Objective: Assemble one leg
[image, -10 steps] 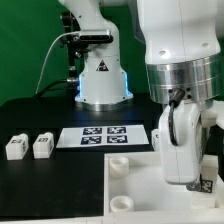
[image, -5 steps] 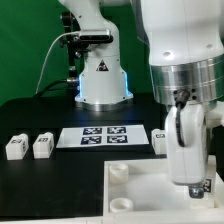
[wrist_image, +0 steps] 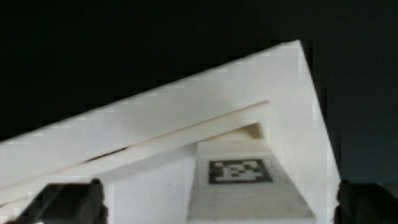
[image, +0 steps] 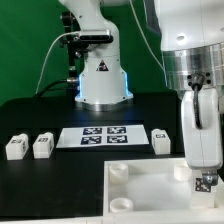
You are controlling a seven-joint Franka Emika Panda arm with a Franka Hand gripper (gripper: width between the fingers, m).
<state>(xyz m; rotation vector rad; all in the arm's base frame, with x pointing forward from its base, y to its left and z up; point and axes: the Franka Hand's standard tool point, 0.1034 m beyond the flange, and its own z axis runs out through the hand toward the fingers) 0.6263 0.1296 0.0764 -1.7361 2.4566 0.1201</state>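
My gripper [image: 201,186] hangs over the right part of the large white plate [image: 140,186], near its right edge. It is open over a small white leg [image: 200,182] whose marker tag shows just below the fingers. In the wrist view the leg [wrist_image: 240,170] stands between the two dark fingertips [wrist_image: 68,204], and the gripper [wrist_image: 217,206] no longer grips its sides, with the plate [wrist_image: 214,100] behind it. Three more legs lie on the black table: two at the exterior view's left [image: 15,147] [image: 42,146] and one right of the marker board [image: 160,138].
The marker board [image: 100,136] lies flat in the middle of the table. The arm's white base [image: 103,80] stands behind it. The plate has round sockets at its corners [image: 118,169]. A green wall is at the back.
My gripper has moved toward the exterior view's right and let go of the leg. The leg lying right of the marker board has come fully into view.
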